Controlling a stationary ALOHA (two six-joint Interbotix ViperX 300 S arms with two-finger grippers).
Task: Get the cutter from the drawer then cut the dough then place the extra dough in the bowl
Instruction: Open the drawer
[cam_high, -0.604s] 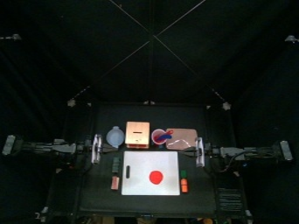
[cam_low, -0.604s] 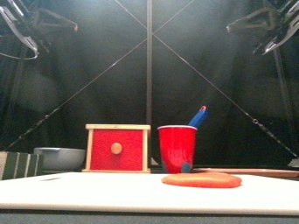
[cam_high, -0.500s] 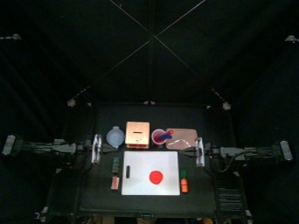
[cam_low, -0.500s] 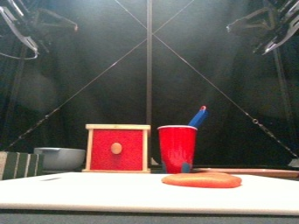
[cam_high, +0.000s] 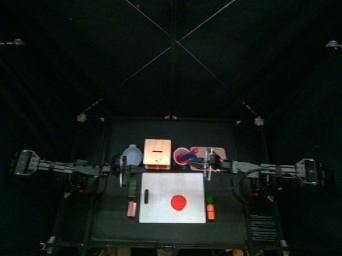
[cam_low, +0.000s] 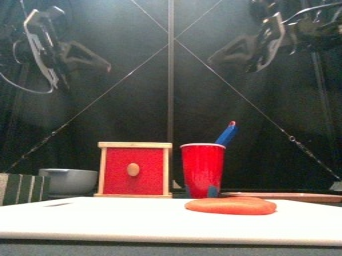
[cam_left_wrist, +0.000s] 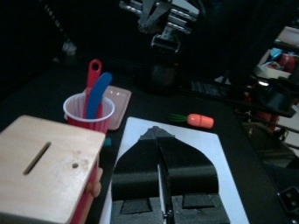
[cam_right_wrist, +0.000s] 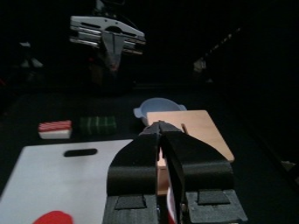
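Two slim black arms, left arm (cam_high: 67, 166) and right arm (cam_high: 274, 168): jointed tube segments, pale grey patches at joints near base. Left gripper (cam_left_wrist: 159, 133): two matte black jaws, broad at base, tapering to narrow tip, small blocky mounts below. Right gripper (cam_right_wrist: 163, 131): same black tapering jaws, faint sheen along edges, square black blocks at base. From outside each gripper looks grey, jaws ridged, under silver-white cross-plate (cam_right_wrist: 107, 29). Front view: arms dark, curved links

left tool (cam_high: 130, 168): swung inward | right tool (cam_high: 209, 167): swung inward
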